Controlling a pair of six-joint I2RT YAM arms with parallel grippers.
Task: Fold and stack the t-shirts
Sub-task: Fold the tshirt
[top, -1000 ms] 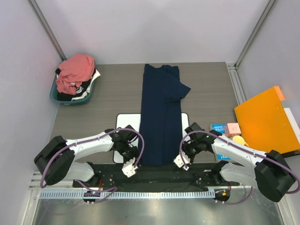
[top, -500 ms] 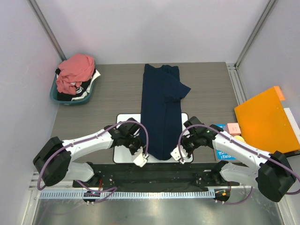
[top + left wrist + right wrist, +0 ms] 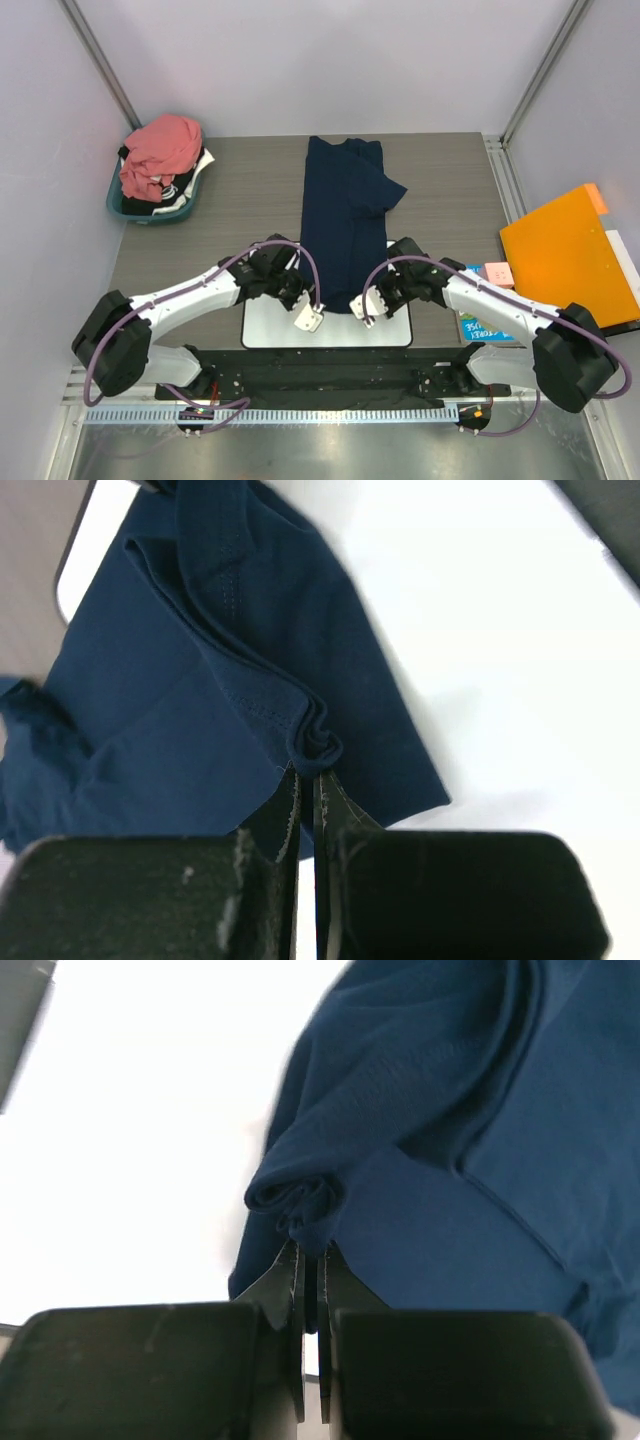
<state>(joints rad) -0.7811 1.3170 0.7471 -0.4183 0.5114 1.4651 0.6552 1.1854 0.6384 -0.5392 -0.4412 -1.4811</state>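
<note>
A dark navy t-shirt (image 3: 345, 215), folded into a long narrow strip, runs from the table's far side down onto the white mat (image 3: 270, 328). My left gripper (image 3: 309, 318) is shut on the left corner of its near hem (image 3: 318, 742), lifted off the mat. My right gripper (image 3: 364, 306) is shut on the right hem corner (image 3: 300, 1205), bunched at the fingertips. A salmon-pink t-shirt (image 3: 160, 148) lies heaped in the teal basket (image 3: 118, 206) at far left.
A flat orange panel (image 3: 565, 255) leans at the right edge. A pink block (image 3: 498, 273) and a blue booklet (image 3: 484, 326) sit beside the right arm. A black strip (image 3: 330, 368) runs along the near table edge.
Both grippers moved away from the near edge, carrying the navy hem up over the mat, so the strip's near end has pulled back and white mat shows in front of it. The right gripper closed on its corner.
</note>
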